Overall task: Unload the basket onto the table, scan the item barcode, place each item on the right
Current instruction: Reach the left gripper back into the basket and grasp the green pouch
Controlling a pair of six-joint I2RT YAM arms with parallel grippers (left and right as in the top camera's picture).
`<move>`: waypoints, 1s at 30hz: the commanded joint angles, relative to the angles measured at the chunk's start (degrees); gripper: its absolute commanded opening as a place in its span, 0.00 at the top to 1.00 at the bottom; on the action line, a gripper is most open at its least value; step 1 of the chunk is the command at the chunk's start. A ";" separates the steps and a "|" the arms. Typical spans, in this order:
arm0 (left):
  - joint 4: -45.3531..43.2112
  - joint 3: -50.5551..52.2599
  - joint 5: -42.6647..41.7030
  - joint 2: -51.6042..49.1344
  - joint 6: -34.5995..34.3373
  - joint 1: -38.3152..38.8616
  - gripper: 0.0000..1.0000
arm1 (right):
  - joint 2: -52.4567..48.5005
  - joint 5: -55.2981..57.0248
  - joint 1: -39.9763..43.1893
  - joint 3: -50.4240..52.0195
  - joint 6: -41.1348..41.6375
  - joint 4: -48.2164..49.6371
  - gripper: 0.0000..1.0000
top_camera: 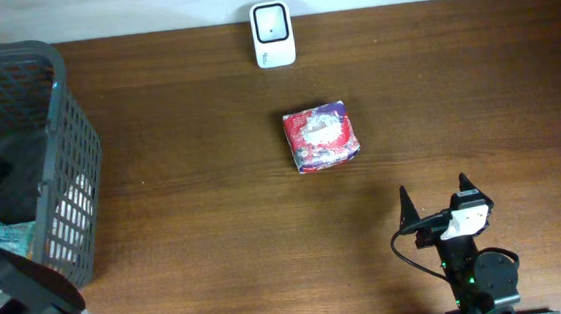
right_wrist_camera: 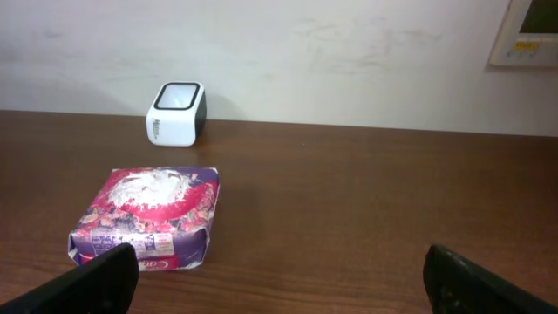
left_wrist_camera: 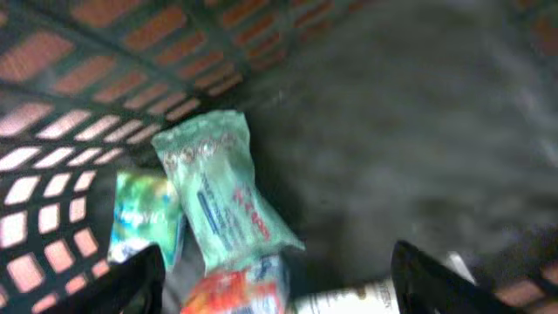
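Lying near the middle of the surface, the wrapped package (top_camera: 321, 137) looks light, soft-sided and glossy, so probably slippery; best taken low across two opposite side faces. It lies flat, printed top upward, nearly square, its slightly longer axis roughly parallel to the far edge, a little skewed; no barcode discernible. The right tool (top_camera: 432, 187) stands released and empty near the front edge. The left tool (left_wrist_camera: 277, 262), inside the basket (top_camera: 56, 104), is spread, grasping nothing.

Dark brown wooden table (top_camera: 216, 232) carried three things: white boxy barcode scanner (top_camera: 273, 34) at the far edge, red-and-purple wrapped box (top_camera: 321, 137) near centre, grey plastic mesh basket (top_camera: 70, 163) sat at left edge.
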State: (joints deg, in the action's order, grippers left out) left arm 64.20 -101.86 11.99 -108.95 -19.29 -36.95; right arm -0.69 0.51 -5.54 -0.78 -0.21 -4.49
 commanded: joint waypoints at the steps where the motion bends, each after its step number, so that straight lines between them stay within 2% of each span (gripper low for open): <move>1: -8.20 8.79 5.46 0.52 -0.59 -0.24 0.24 | 0.33 0.09 0.37 0.46 0.00 -0.17 0.01; 8: -18.62 19.98 8.52 0.20 -0.59 -0.24 0.24 | 0.33 0.09 0.37 0.46 0.00 -0.20 0.01; 12: -21.49 22.91 16.35 0.20 -0.61 -0.37 0.25 | 0.33 0.09 0.37 0.46 0.00 -0.20 0.01; 14: -22.36 23.32 15.85 0.09 -0.61 -0.46 0.26 | 0.33 0.09 0.37 0.46 0.00 -0.20 0.01; 17: -23.19 23.32 11.39 -0.90 -0.61 -0.46 0.34 | 0.33 0.09 0.37 0.46 0.00 -0.20 0.01; 22: -22.18 23.37 11.15 -7.28 -0.59 -0.46 0.32 | 0.33 0.09 0.37 0.46 0.00 -0.20 0.01; 23: -21.94 23.37 11.15 -7.76 -0.59 -0.46 0.38 | 0.33 0.09 0.37 0.46 0.00 -0.20 0.01; 24: -21.90 23.37 11.15 -7.76 -0.59 -0.46 0.52 | 0.33 0.09 0.37 0.46 0.00 -0.20 0.01; 25: -21.90 23.32 11.15 -7.72 -0.59 -0.46 0.69 | 0.33 0.09 0.37 0.46 0.00 -0.20 0.01; 26: -21.66 23.10 11.19 -7.58 -0.57 -0.46 0.92 | 0.33 0.09 0.37 0.46 0.00 -0.20 0.01; 27: -20.68 22.25 11.17 -7.10 -0.59 -0.46 1.00 | 0.33 0.09 0.37 0.46 0.00 -0.20 0.01; 30: -16.50 17.68 11.13 -2.95 -0.61 -0.22 1.00 | 0.33 0.09 0.37 0.46 0.00 -0.20 0.01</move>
State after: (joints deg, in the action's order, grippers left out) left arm 45.28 -80.86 24.16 -114.67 -19.75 -37.10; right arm -0.64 0.51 -5.54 -0.78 -0.19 -4.49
